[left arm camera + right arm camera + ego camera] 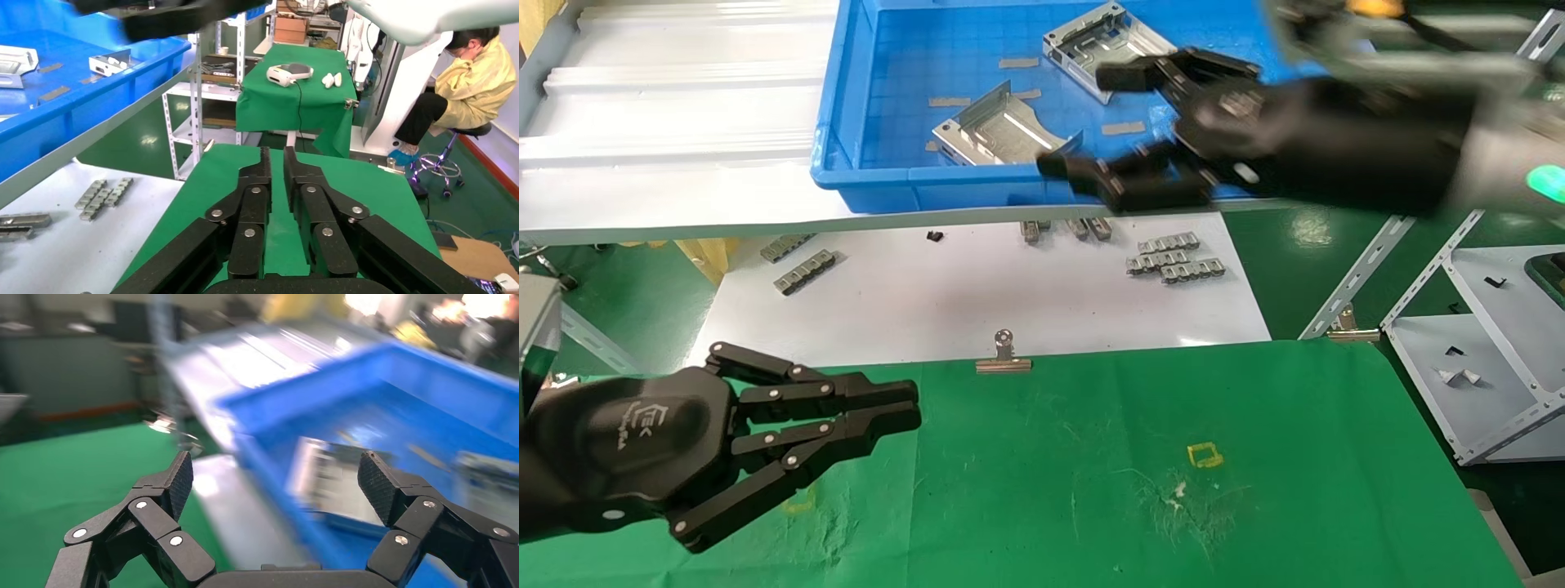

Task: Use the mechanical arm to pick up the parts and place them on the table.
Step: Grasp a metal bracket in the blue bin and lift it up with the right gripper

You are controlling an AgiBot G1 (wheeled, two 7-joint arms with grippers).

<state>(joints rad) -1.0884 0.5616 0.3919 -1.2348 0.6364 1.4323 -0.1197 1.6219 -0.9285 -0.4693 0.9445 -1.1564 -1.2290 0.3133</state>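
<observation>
Three shiny silver parts lie in the blue bin point(862, 98): one near its front wall point(1001, 131), one farther back point(1103, 45), one at the front right. My right gripper point(1083, 122) hangs open and empty over the bin's front right, beside the part near the front wall. In the right wrist view the gripper point(275, 478) frames a blurred part point(333, 471) between its spread fingers. My left gripper point(911, 404) is shut and empty, low over the near left of the green felt table point(1173, 408). It also shows in the left wrist view point(276, 153). No part lies on the table.
A white sheet point(977, 286) beyond the table holds grey clip strips point(1173, 257). A binder clip point(1004, 355) sits on the table's far edge. A yellow square mark point(1204, 454) is on the felt. A grey metal rack point(1483, 343) stands at the right.
</observation>
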